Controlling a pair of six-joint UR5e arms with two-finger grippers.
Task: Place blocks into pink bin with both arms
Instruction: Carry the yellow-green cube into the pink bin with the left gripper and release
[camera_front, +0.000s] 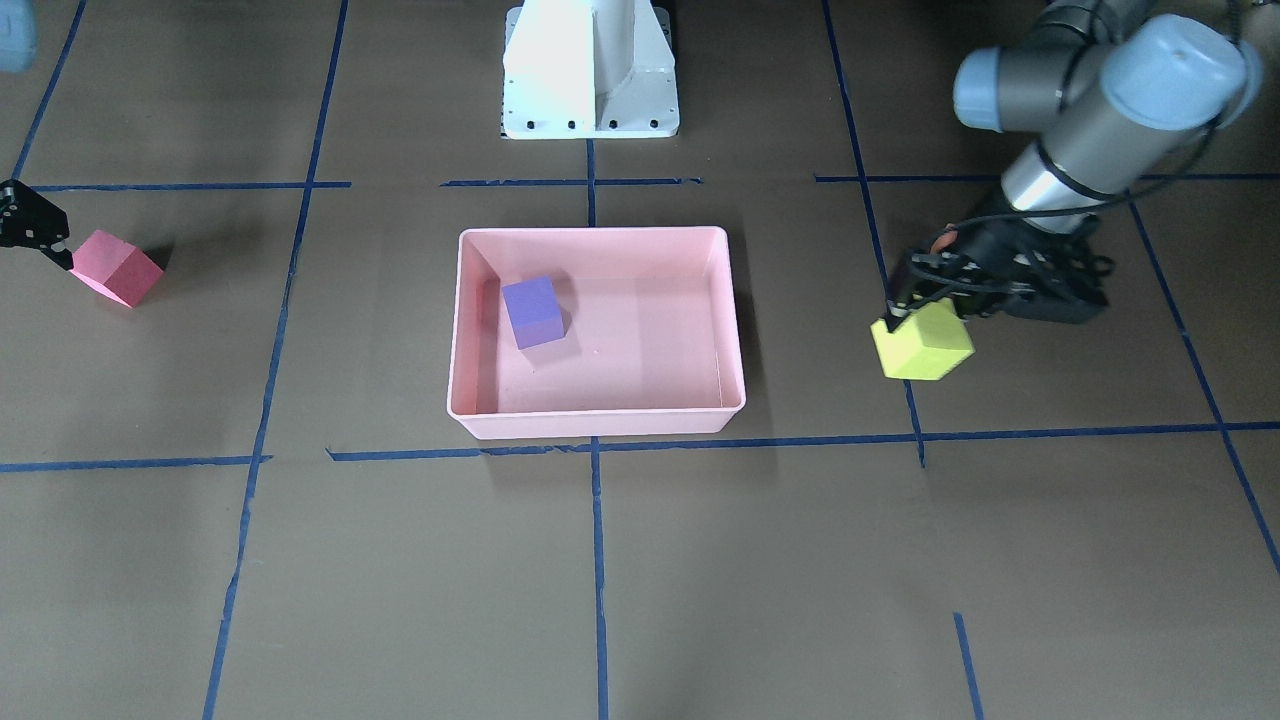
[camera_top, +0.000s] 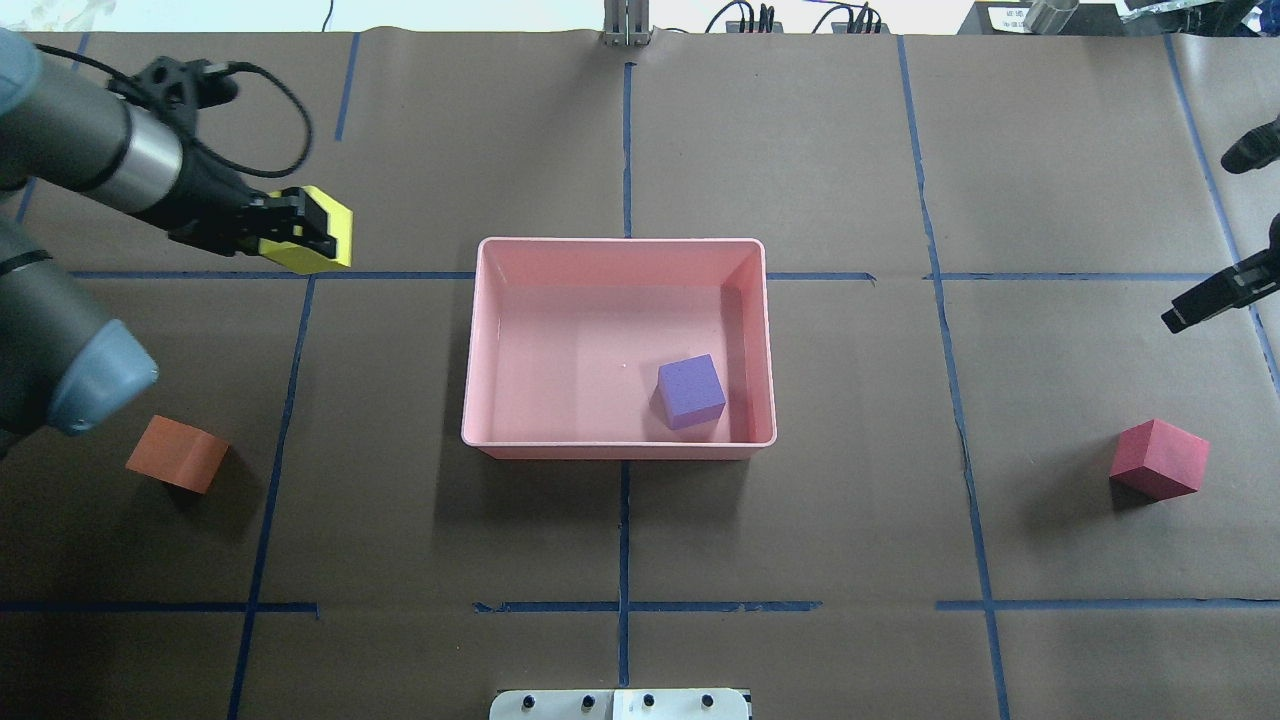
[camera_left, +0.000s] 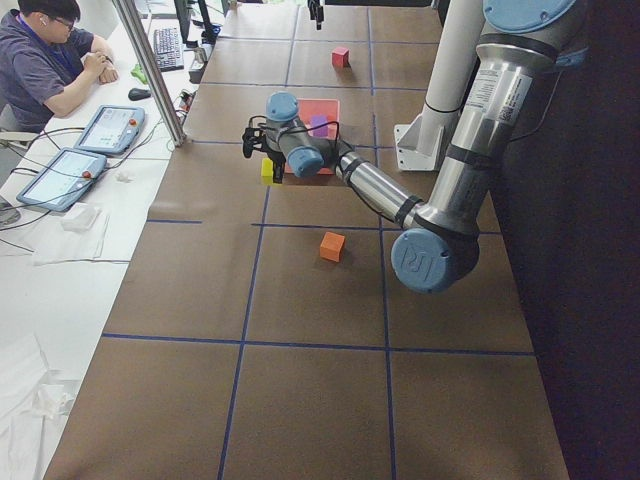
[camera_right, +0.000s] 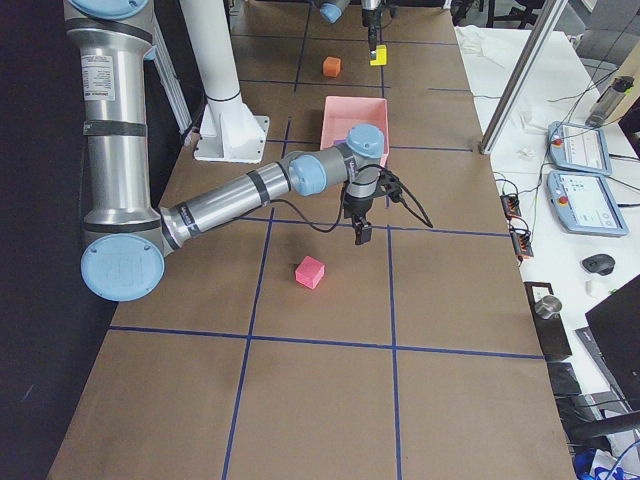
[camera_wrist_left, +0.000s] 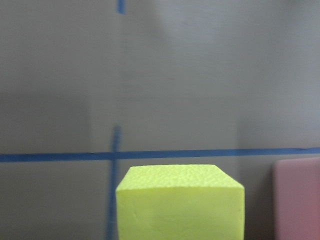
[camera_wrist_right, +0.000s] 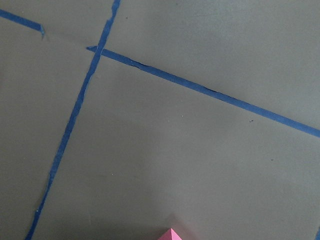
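The pink bin (camera_top: 620, 445) stands mid-table and shows in the front view (camera_front: 600, 425). The purple block (camera_top: 690, 390) lies inside it. My left gripper (camera_top: 305, 235) is shut on the yellow-green block (camera_top: 330, 235) and holds it above the table, left of the bin. The left wrist view shows this block (camera_wrist_left: 180, 205) with the bin's edge (camera_wrist_left: 297, 200) beside it. The orange block (camera_top: 178, 453) lies near my left arm. The red-pink block (camera_top: 1160, 458) lies far right. My right gripper (camera_top: 1175, 315) hovers beyond it, apart from it; its jaws stand open.
The white pedestal (camera_front: 590, 70) stands behind the bin on the robot's side. Blue tape lines cross the brown table cover. An operator (camera_left: 45, 60) sits at a side desk with tablets, past the table's far edge.
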